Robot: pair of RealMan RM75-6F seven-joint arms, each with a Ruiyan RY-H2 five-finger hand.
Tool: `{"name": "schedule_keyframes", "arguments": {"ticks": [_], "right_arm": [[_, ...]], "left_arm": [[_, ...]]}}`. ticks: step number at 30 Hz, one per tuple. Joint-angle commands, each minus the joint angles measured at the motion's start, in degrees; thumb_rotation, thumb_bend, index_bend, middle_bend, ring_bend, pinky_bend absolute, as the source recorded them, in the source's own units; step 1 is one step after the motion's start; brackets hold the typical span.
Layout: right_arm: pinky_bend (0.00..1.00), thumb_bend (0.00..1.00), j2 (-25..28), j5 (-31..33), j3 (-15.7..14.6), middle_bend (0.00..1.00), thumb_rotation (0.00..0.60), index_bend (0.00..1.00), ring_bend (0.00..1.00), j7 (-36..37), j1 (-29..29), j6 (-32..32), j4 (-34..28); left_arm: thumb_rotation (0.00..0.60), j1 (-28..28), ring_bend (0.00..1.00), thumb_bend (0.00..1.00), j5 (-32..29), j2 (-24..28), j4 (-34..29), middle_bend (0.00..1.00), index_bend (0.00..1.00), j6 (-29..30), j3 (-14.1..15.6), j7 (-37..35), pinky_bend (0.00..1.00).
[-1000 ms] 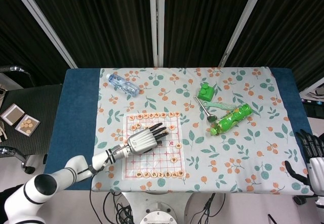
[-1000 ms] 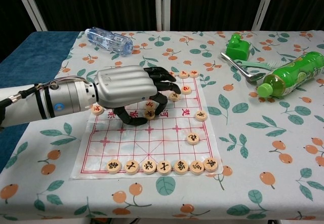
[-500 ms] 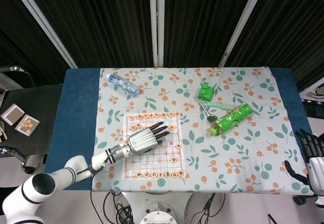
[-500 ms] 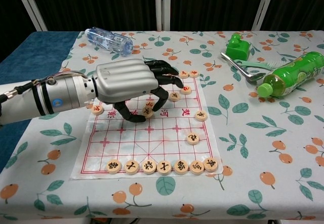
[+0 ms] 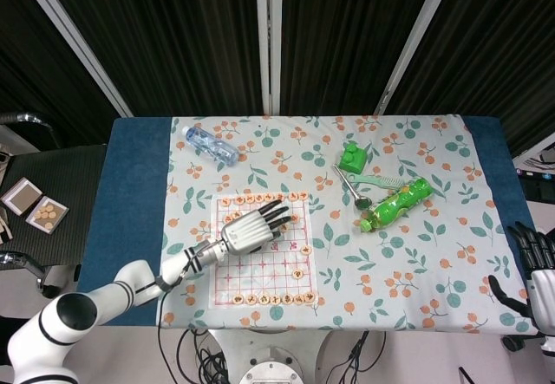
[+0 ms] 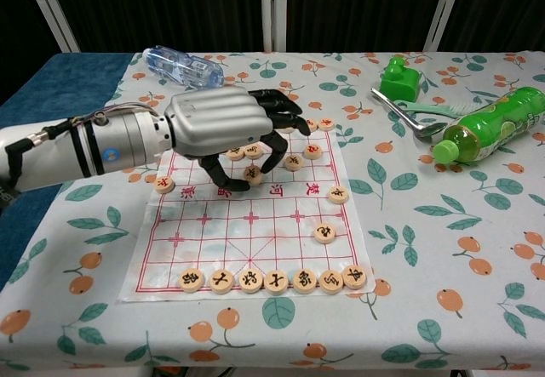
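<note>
Moved since the frame a second ago: left hand, shifted from the middle of the chess sheet toward its far edge, and lifted a little.

**Left hand.** Fingers curled downward like a cage over three chess pieces. One piece lies between thumb and fingers, just beyond the sheet's printed centre band. Whether it is pinched or merely fenced in cannot be told.

**Right hand**. Off the right-hand edge of the tabletop, fingers apart, holding nothing.

**Progress, as judged.** The shifting of that one piece looks to be under way. It sits on the sheet's far half, with the hand above it and not drawn back. Letting go and clearing the hand appear to remain. The near row looks untouched.

**Count.**
- Chess sheet: one.
- Pieces, near row: seven, side by side.
- Pieces, right half of the sheet: six, two of them at the far edge.
- Piece at the left edge: one.
- Pieces under the hand: three visible; the rest of the far row is hidden in the chest view.
- Clear bottle: one, on its side, far left.
- Green bottle: one, on its side, far right.
- Green block: one.
- Metal spoon: one, lying beside a pale green comb-like piece.
</note>
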Motion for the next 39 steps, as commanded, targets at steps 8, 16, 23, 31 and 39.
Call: {"name": "schedule_keyframes", "arguments": {"ticks": [8, 16, 23, 31, 39], "right_arm": [[0.0, 0.27, -0.28, 0.23, 0.07, 0.0, 0.6, 0.0, 0.0, 0.49, 0.08, -0.35, 0.57], [0.0, 0.27, -0.29, 0.33, 0.09, 0.0, 0.6, 0.0, 0.0, 0.45, -0.06, -0.25, 0.73], [0.0, 0.27, -0.37, 0.34, 0.14, 0.0, 0.6, 0.0, 0.0, 0.57, -0.01, -0.31, 0.8], [0.0, 0.27, -0.14, 1.08, 0.47, 0.0, 0.6, 0.0, 0.0, 0.67, -0.36, -0.01, 0.95], [0.0, 0.27, -1.19, 1.47, -0.05, 0.0, 0.6, 0.0, 0.0, -1.37, 0.26, -2.34, 1.05]], "left_arm": [[0.6, -0.36, 0.0, 0.25, -0.21, -0.24, 0.67, 0.11, 0.5, 0.06, 0.07, -0.04, 0.0], [0.6, -0.24, 0.0, 0.24, -0.29, -0.61, 1.84, 0.11, 0.41, -0.28, 0.64, -0.37, 0.0], [0.6, 0.38, 0.0, 0.24, -0.77, 0.87, 0.16, 0.11, 0.36, 1.6, -0.1, 1.45, 0.0], [0.6, 9.59, 0.0, 0.24, -6.42, 11.72, -14.72, 0.1, 0.24, 7.95, -0.91, 9.9, 0.0], [0.6, 29.5, 0.0, 0.22, -19.2, 24.67, -33.77, 0.1, 0.13, 21.07, 1.07, 14.66, 0.01]]}}
